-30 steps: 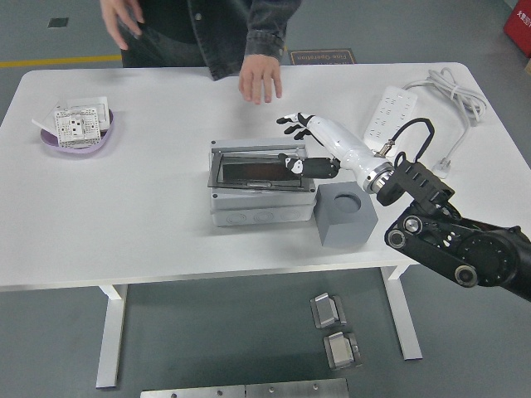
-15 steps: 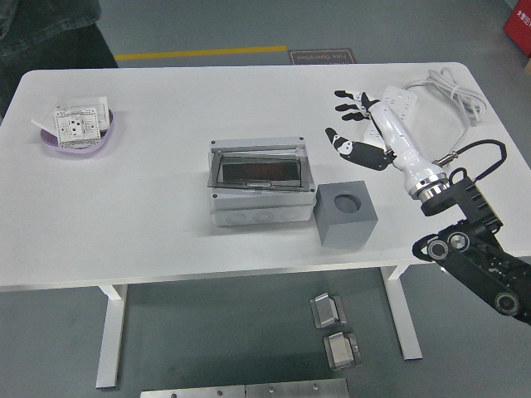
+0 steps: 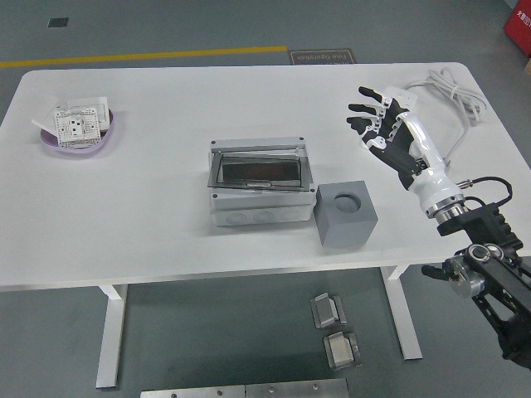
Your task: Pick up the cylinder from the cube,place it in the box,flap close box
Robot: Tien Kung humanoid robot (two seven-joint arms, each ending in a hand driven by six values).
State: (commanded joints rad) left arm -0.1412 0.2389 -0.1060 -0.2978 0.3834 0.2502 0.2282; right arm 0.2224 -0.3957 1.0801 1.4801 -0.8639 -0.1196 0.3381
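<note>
The white bench now carries only its objects and the one robot arm: the person who leaned over the far edge a second ago has gone from view. The black right arm with its white forearm has pulled back to the right, so the right hand no longer reaches over the box but hangs above the bench's right side, in front of the white power strip with its coiled cable. Its fingers are spread and hold nothing. The left arm is not in view.

The grey rectangular junction box sits mid-bench with its dark, transparent flap lying down across the top; it looks closed, though whether it is latched cannot be told. Just beside it to the right stands the grey cube, whose round socket on top is empty. The cylinder cannot be seen anywhere; judging from the empty socket and the lowered flap, it is most likely inside the box, hidden under the dark lid.

So the withdrawal reads as the end of the work: picking, placing and flap-closing all appear done. At the far left, a purple dish holds a white wall socket plate, untouched.
</note>
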